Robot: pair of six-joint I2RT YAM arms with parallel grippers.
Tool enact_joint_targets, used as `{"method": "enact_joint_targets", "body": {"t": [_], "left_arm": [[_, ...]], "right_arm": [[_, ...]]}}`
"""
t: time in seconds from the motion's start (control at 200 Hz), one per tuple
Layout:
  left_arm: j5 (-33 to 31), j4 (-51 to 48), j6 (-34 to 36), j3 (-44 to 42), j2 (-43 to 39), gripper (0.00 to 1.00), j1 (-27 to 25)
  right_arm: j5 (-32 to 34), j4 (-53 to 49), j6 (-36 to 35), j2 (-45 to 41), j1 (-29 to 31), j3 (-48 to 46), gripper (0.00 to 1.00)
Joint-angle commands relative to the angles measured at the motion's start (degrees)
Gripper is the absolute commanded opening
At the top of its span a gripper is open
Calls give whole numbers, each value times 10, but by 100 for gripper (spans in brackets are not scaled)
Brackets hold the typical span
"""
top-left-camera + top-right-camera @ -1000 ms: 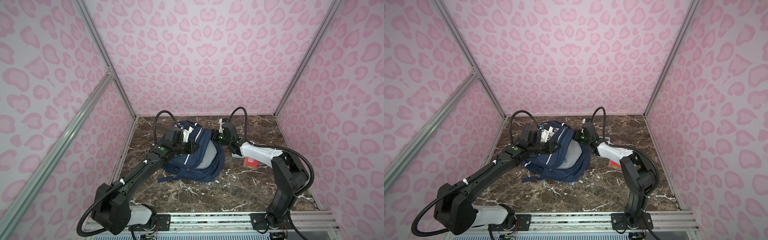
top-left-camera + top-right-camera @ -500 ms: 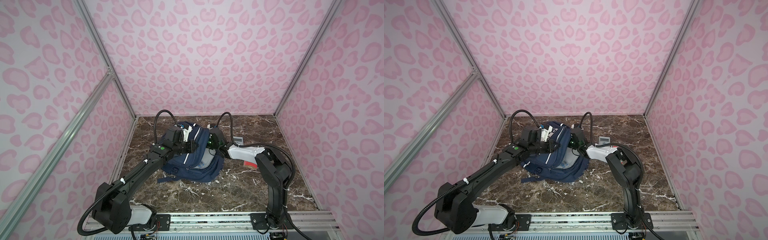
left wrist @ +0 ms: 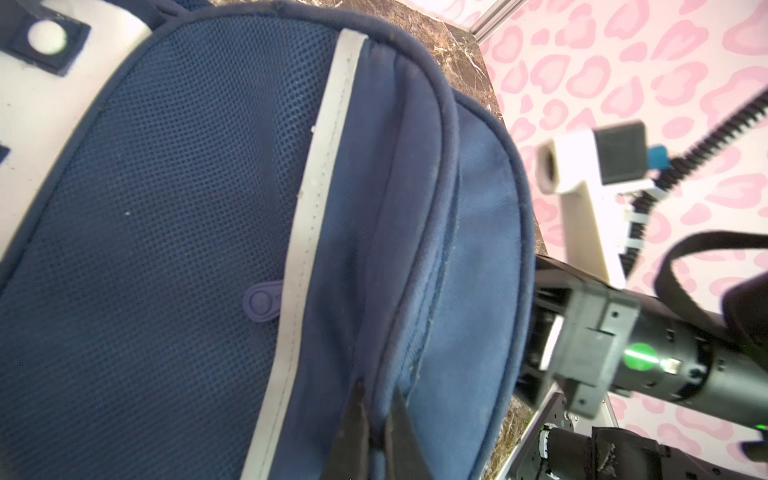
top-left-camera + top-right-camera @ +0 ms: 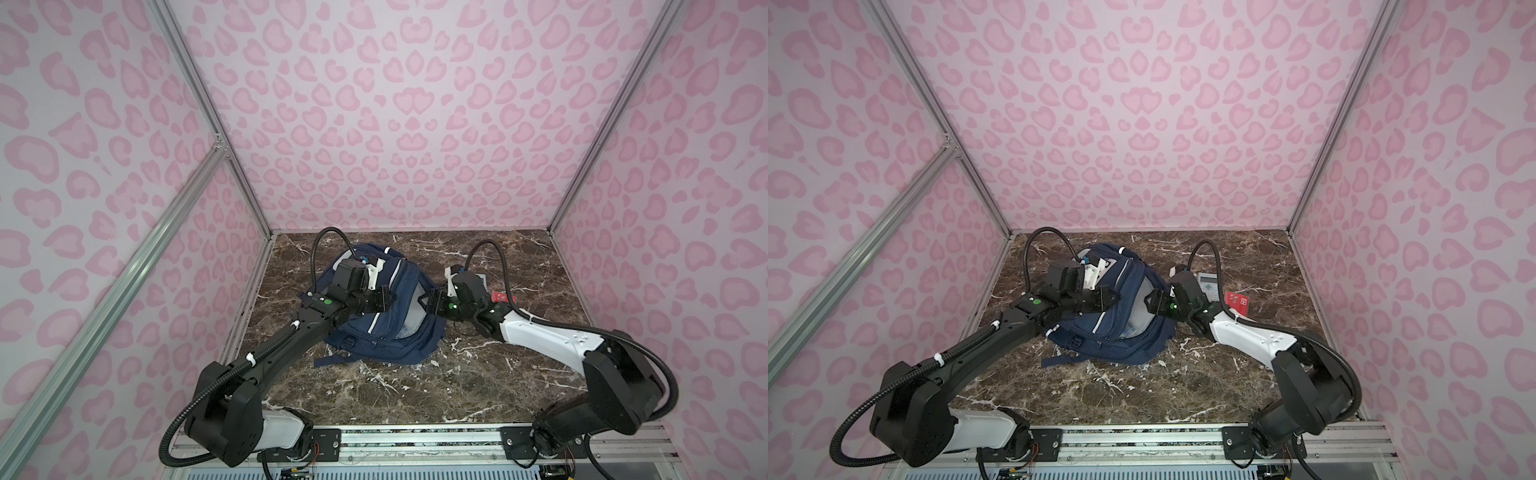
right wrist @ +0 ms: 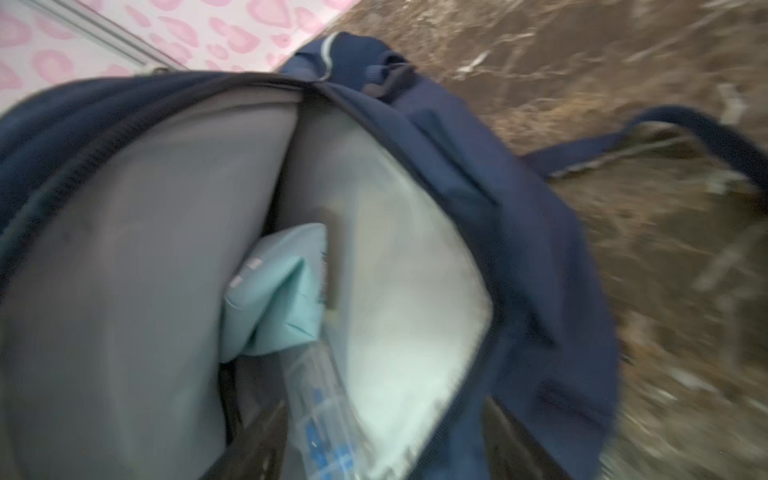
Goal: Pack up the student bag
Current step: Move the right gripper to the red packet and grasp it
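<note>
Marble tabletop (image 4: 415, 386): one student bag (image 4: 409, 280) (unzipped), one calculator (image 4: 1208, 286).

The table (image 4: 395, 390) has a dark brown marble top with white veins. 3 things lie directly on it: the navy student bag (image 4: 395, 345) toward the back left, a grey calculator (image 4: 1208, 286) to its right, and a flat red card (image 4: 1238, 302) just beside the calculator.

Student bag (image 4: 395, 351) in matt navy woven cloth, its mesh panel (image 3: 145, 249) open-weave and rough, stripe (image 3: 316, 187) smooth pale tape, lining (image 5: 124, 249) smooth grey, inside the bag a soft light-blue cloth pouch (image 5: 278, 299) against a glossy clear plastic piece (image 5: 316, 395), under the bag a polished brown marble-look table (image 4: 415, 395)
</note>
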Motion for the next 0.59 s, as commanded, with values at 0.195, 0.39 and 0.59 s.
{"method": "enact_joint_targets", "body": {"t": [0.195, 0.39, 0.59], "left_arm": [[-63, -9, -15, -15, -25, 18, -16], [-86, -19, -23, -11, -34, 35, -40], [-80, -9, -36, -27, -50, 53, -62]], "right_arm": [[159, -229, -111, -114, -167, -32, 100], [166, -253, -144, 30, -273, 43, 100], [100, -224, -172, 124, -306, 89, 100]]}}
